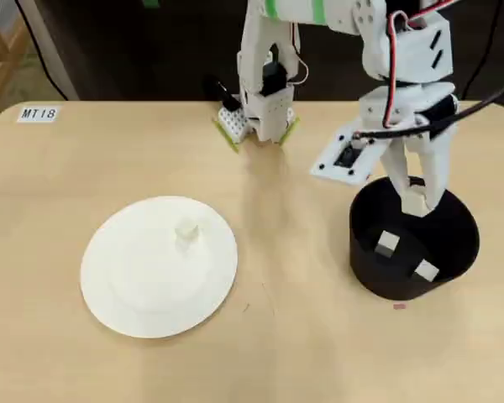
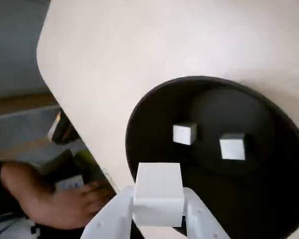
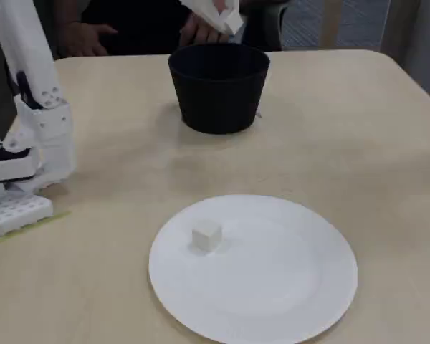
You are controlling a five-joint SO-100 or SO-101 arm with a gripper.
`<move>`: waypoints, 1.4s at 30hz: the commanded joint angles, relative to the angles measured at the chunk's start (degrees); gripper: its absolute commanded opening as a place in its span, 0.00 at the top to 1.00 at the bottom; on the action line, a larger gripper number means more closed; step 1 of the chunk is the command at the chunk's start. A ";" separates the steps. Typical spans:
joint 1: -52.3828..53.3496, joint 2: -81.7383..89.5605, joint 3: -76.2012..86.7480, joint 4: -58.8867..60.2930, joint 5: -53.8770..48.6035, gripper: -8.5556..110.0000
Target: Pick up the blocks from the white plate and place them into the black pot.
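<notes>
Block clenched in gripper, hanging over near rim of pot, pot mouth straight below and slightly ahead in wrist view. Two blocks already on pot floor. One block left on plate, well apart across surface
</notes>
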 commanded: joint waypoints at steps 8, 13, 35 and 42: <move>-0.35 0.62 14.68 -13.80 -1.58 0.95; -0.62 0.88 14.77 -14.59 -3.34 0.81; 20.74 29.44 40.17 -33.13 3.16 0.95; 36.39 19.34 27.42 -20.48 7.21 0.95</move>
